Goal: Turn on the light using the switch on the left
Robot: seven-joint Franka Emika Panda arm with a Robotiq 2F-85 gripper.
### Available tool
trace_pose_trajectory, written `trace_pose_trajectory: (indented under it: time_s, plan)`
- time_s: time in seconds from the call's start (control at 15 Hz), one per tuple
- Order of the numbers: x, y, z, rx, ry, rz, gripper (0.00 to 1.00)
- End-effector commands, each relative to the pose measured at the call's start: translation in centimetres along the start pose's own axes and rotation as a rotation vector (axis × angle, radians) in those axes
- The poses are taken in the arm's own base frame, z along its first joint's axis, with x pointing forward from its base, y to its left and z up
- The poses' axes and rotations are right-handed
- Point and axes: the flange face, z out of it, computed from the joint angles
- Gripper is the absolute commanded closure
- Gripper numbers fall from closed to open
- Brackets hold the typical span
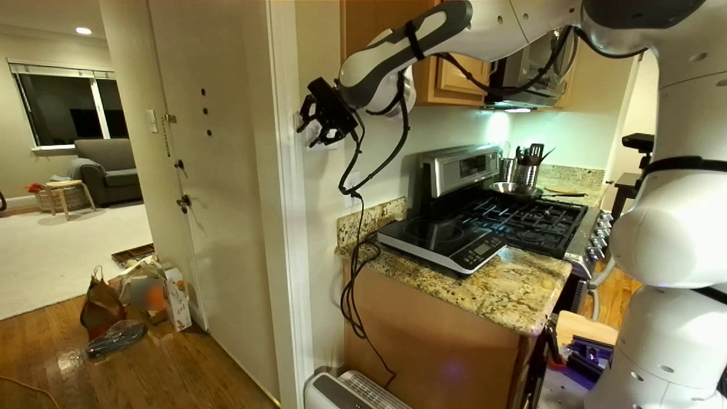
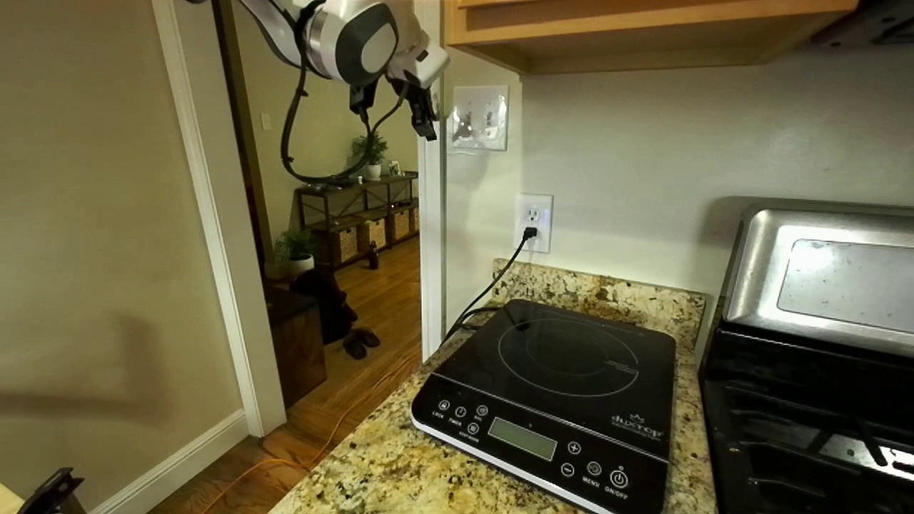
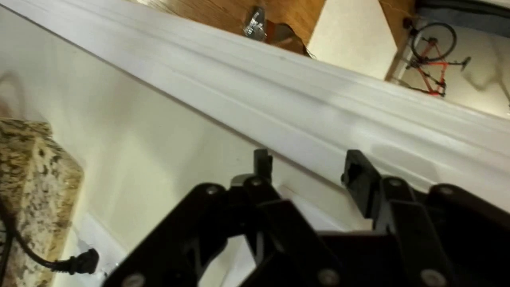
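The left-hand switch [image 2: 464, 127] sits on a small white plate [image 2: 480, 143] mounted on the wall [image 2: 643, 157], close beside the doorway trim [image 2: 433, 235]; it is blurred in an exterior view, and we cannot tell which way it is set. Just beside the plate hangs the pincer [image 3: 309, 164], its 2 fingers [image 3: 361, 179] spread with a gap between them, pinching nothing. In the wrist view they cover much of what we take to be the plate, so we cannot say whether anything touches the switch. We judge the step in hand to be drawing back, with the flick probably already tried. The next move calls for no grasp: we would draw the open pincer away from the switch, sparing the right-hand switch [image 2: 490, 118]. The trim is the tightest edge, standing proud along the plate's left, and a fingertip could catch on it. Above juts the wooden cabinet [image 2: 657, 50]; below is the outlet [image 2: 544, 223] with its black plug [image 2: 530, 233]. The countertop [image 2: 378, 464] and its cooktop [image 2: 564, 357] lie lower, well apart from the pincer. We see the freest room out from the wall, past the trim, though the looped cable [image 2: 286, 139] hangs on that side.
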Motion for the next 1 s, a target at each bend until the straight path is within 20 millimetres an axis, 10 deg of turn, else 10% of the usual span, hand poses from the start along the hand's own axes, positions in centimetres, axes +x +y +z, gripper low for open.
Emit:
trace_pose_trajectory:
  time_s: [0.0, 0.27, 0.93]
  plan:
    - [-1.5, 1.1, -2.6, -0.188, -0.077, -0.034, 0.18]
    - [-2.2, 2.1, -5.8, -0.386, -0.147, -0.078, 0.0]
    - [-8.8, 7.2, -5.9, -0.764, -0.223, -0.248, 0.0]
